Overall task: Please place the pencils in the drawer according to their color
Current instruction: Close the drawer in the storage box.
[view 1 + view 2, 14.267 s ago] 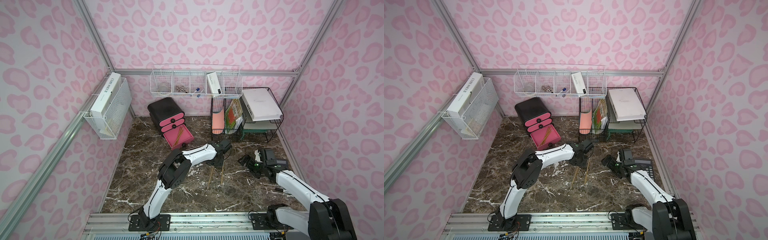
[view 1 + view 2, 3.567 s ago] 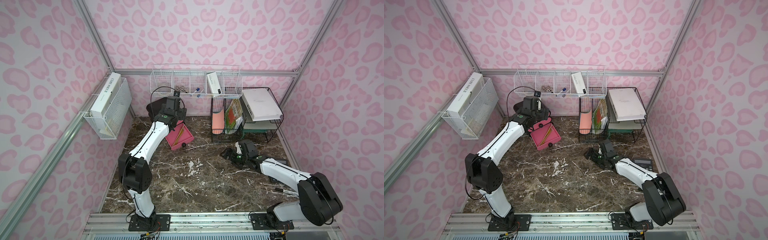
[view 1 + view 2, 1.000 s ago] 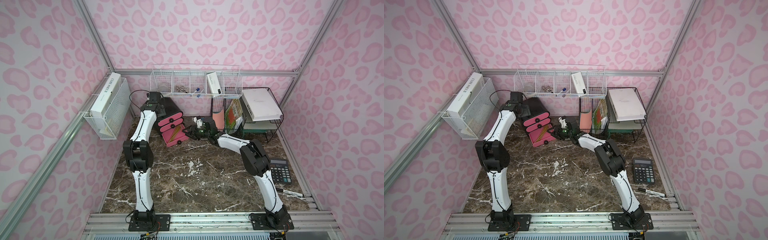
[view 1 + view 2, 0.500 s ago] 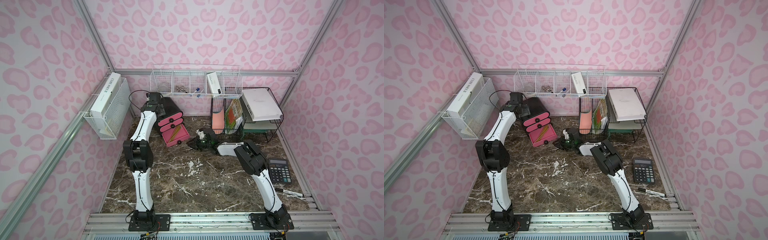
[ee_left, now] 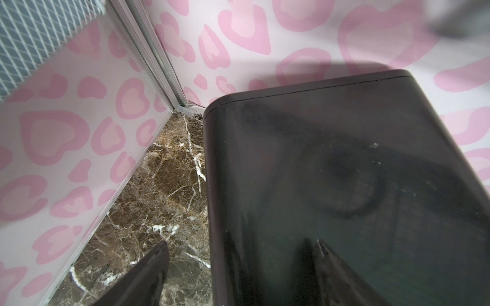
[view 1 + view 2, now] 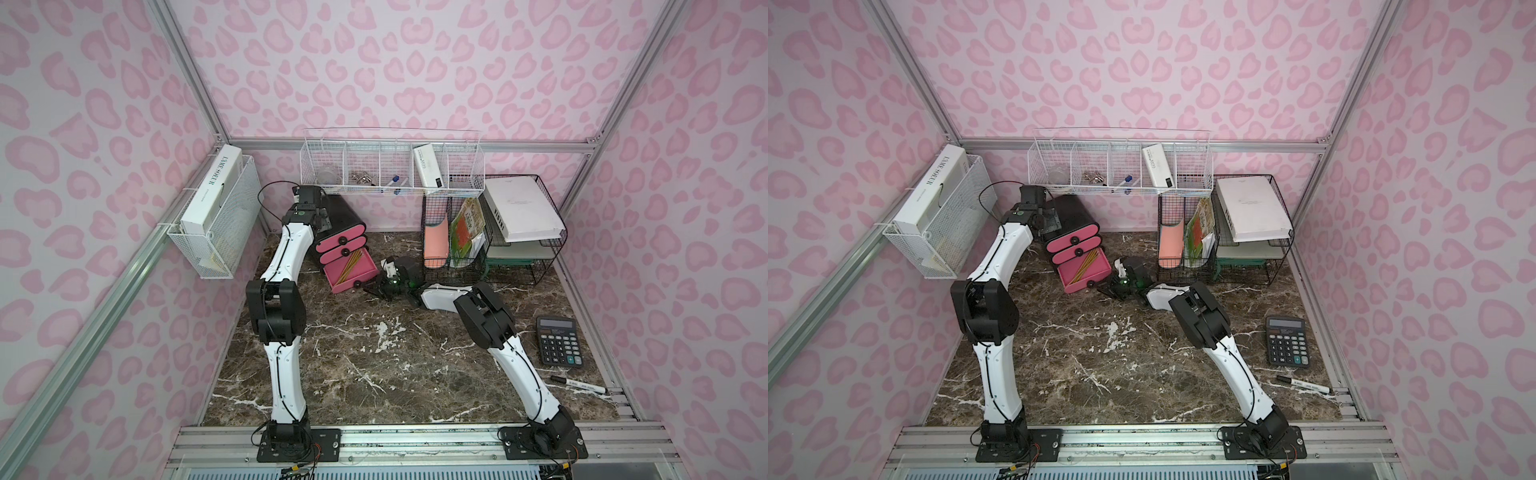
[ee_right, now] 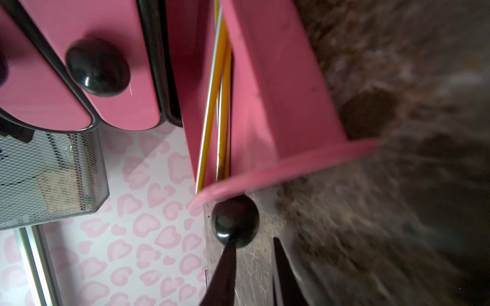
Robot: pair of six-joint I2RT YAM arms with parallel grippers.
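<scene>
Yellow pencils lay in the pulled-out bottom drawer of the drawer cabinet. Its two upper drawers were shut, their contents hidden. No pencil showed on the tabletop, so the sorting looked nearly done, with probably only that drawer left to close. The right gripper sat at the drawer's knob, jaws narrow, clasping nothing. The left gripper straddled the cabinet's side edge, jaws wide.
</scene>
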